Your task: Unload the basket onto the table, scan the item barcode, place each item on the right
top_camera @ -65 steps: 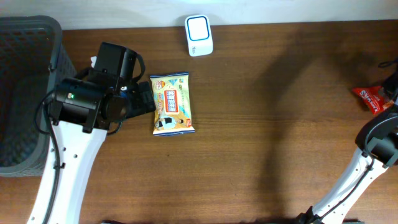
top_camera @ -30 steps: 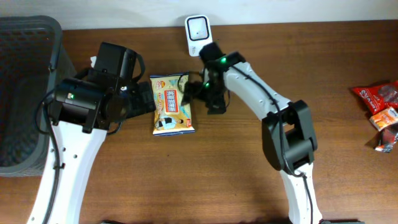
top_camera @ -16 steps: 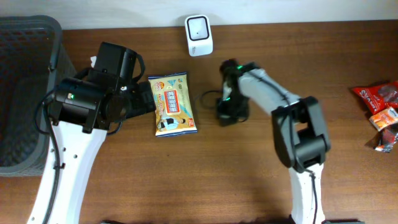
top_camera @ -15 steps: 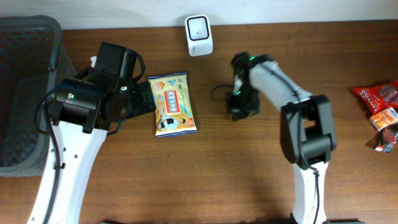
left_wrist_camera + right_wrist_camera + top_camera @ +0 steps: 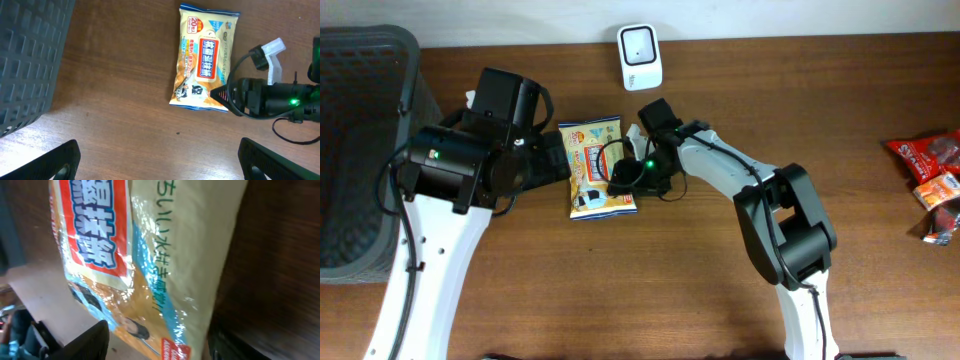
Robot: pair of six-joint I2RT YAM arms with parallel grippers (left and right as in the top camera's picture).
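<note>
The item, a yellow and blue wipes packet (image 5: 598, 165) with a red label, lies flat on the wooden table, printed face up. No barcode shows on it. The white scanner (image 5: 640, 43) stands at the table's back edge. My right gripper (image 5: 623, 177) is low at the packet's right lower edge. In the right wrist view the packet (image 5: 150, 255) fills the space between the two dark fingers of that gripper (image 5: 157, 345), with a gap at the left finger: open. My left gripper (image 5: 160, 160) hovers wide open over bare wood, the packet (image 5: 205, 62) ahead of it.
A dark grey mesh basket (image 5: 360, 150) takes up the left end of the table. Several red snack packets (image 5: 925, 165) lie at the far right edge. The right arm's cable loops just beside the packet.
The right arm has swung back left from mid-table to the packet's right edge. The packet lies where it did. The left arm has not moved.
</note>
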